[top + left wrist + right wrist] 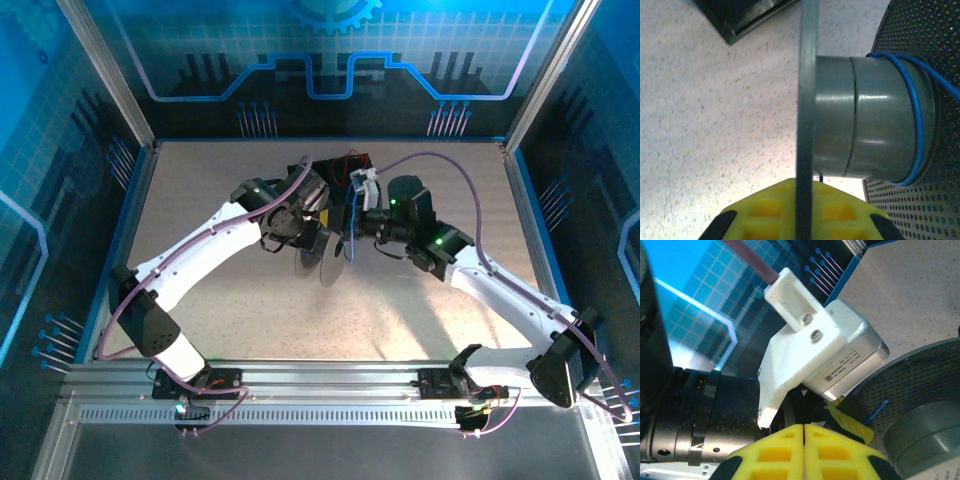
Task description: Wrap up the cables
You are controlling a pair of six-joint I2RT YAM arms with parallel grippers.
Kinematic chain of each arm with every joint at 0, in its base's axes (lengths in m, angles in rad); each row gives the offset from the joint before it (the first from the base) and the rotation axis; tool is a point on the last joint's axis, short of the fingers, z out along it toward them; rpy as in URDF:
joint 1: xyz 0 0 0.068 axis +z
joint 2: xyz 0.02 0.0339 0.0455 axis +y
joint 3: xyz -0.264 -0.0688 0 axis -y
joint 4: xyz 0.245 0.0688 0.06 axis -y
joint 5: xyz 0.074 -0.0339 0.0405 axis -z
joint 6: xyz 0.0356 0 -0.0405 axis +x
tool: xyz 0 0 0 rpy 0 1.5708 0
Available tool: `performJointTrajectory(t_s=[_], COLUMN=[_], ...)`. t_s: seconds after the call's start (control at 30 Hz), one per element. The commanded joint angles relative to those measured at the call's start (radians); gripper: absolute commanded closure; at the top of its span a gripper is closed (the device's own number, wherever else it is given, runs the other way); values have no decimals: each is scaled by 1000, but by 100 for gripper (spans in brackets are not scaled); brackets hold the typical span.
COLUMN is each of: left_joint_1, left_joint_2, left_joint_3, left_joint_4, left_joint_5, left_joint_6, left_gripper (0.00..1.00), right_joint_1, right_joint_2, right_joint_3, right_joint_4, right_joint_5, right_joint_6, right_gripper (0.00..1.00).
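Meeting over table [200, 300] centre, top view: both arms [215, 235] | left wrist: left gripper [800, 215] clamps spool [880, 120] flange edge-on | right wrist: right gripper [804, 440] pressed closed beside spool | blue cable [918, 125] loops round hub, left wrist.

tabletop [240, 310]: speckled beige | walls [200, 40]: blue circuit-pattern panels | frame posts [105, 70]: silver metal | near rail [330, 385]: slotted metal

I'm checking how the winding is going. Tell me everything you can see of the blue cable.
The blue cable is a thin, glossy wire. In the left wrist view, one turn loops round the grey drum of the spool, close against its black perforated end plate. From the drum's top a strand leads off toward the picture's right edge.
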State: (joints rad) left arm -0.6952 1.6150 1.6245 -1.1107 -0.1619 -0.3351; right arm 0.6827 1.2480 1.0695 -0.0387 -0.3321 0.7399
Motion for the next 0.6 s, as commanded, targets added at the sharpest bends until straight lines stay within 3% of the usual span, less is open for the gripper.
performJointTrajectory(t_s=[0.0,0.27,0.53,0.57], left_joint_1=[69,185,192,192], left_joint_2=[-14,-50,-82,-89], left_joint_3=[5,7,5,0], left_joint_4=[43,84,128,133], left_joint_5=[-43,-27,-32,-34], left_joint_6=[-118,-179,-163,-159], left_gripper=[100,100,100,100], right_joint_1=[132,273,258,251], right_joint_2=[-22,28,53,53], right_joint_3=[45,-89,-60,-52], right_joint_4=[76,219,212,203], right_joint_5=[-39,54,76,72], right_joint_6=[-95,-198,-201,-202], right_gripper=[100,100,100,94])
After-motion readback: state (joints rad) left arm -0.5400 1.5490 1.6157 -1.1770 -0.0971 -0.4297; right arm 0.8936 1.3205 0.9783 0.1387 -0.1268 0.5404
